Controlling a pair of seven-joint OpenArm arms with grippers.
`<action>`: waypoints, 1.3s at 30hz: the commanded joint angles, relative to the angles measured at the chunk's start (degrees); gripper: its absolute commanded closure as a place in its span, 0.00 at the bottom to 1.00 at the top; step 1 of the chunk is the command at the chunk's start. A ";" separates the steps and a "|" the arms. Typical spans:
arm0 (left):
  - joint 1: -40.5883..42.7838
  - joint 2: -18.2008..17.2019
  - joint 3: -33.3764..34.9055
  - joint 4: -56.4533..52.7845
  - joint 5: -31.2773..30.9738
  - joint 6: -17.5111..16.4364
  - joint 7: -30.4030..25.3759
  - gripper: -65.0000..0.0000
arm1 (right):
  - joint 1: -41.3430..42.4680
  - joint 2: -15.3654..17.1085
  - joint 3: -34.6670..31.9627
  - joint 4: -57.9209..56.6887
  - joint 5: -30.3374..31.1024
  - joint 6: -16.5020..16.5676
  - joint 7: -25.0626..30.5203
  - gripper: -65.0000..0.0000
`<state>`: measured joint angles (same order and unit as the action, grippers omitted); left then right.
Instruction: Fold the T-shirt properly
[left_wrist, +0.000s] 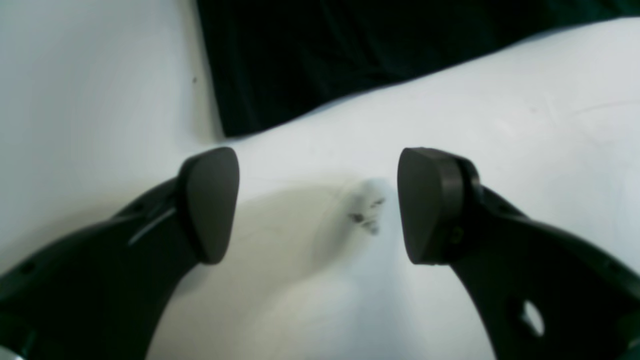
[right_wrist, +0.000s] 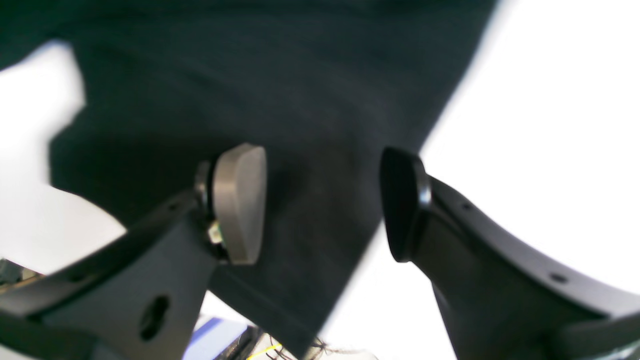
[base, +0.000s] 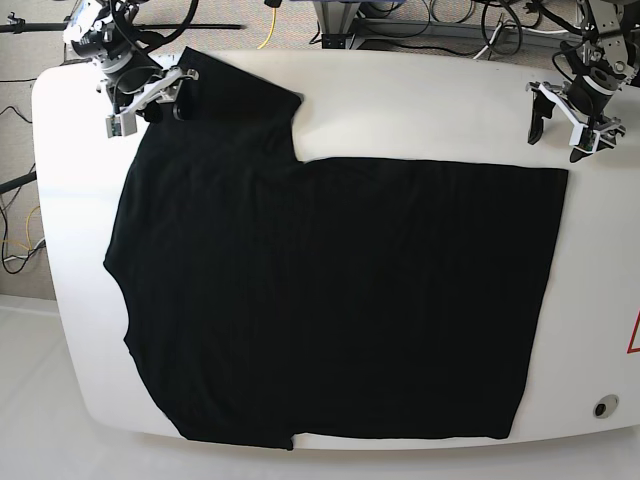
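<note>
The T-shirt (base: 340, 300) lay spread flat on the white counter (base: 420, 100). The left pincer (base: 562, 122) stood open beside its corner, the right pincer (base: 150, 98) open above one sleeve.

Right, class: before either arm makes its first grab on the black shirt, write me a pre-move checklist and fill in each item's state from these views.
1. T-shirt lies spread flat on the table: ok.
2. Left gripper jaws open, holding nothing: ok.
3. Right gripper jaws open, holding nothing: ok.
4. Right gripper is over the sleeve: ok.
5. Left gripper is over cloth: not ok; it is over bare table beside the hem corner.
6. Cloth edge lies between the right jaws: cannot tell.
</note>
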<state>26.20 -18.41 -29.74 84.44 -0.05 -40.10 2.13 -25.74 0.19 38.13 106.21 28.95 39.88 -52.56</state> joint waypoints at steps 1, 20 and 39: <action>0.16 -0.90 -0.53 0.48 -0.81 0.10 -1.11 0.27 | -1.11 0.97 -1.74 0.97 0.06 0.12 1.00 0.46; 0.17 -0.87 -0.74 0.33 -0.92 0.10 -0.80 0.28 | -1.59 0.86 -1.24 -0.75 1.40 0.12 0.26 0.45; -0.25 -0.56 -0.74 0.32 -1.22 0.10 -0.72 0.28 | -0.05 0.06 -1.61 -3.65 1.64 0.12 0.47 0.45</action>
<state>25.96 -18.24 -29.95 83.94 -0.45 -40.12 2.35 -25.45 0.14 36.64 101.84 30.46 39.92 -52.05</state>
